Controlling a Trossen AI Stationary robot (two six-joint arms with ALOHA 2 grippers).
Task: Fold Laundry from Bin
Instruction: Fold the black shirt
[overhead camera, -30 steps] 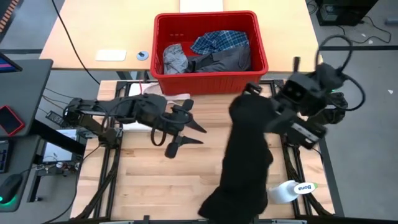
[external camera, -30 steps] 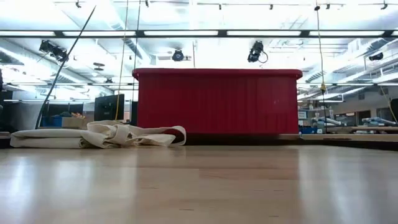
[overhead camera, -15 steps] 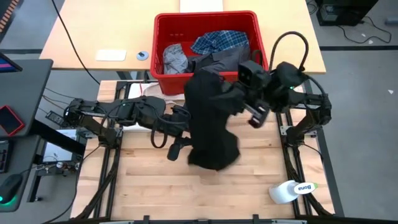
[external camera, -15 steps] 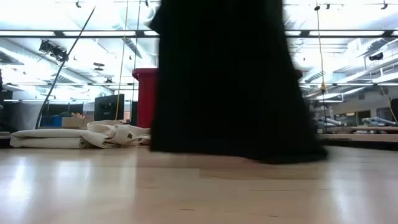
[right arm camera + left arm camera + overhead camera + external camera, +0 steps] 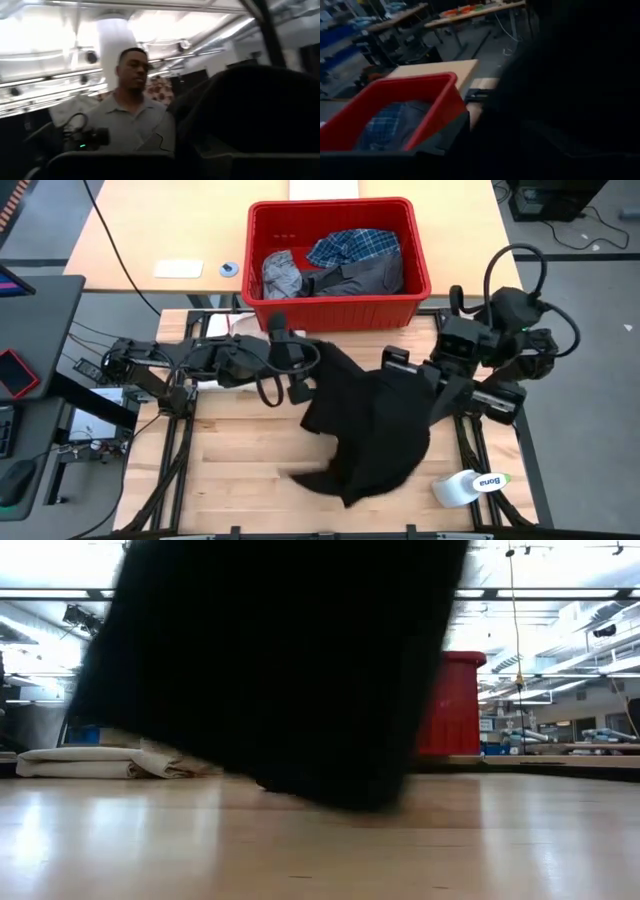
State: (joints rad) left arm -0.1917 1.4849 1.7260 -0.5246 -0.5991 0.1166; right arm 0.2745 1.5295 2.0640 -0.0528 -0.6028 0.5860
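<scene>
Limp black garment (image 5: 370, 430) drapes rumpled below ribbed red bin (image 5: 338, 305).

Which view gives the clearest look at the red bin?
The high view: the whole red bin with garments inside. The low view shows only its end beside the black garment; the left wrist view much of it; the right wrist view nothing.
</scene>
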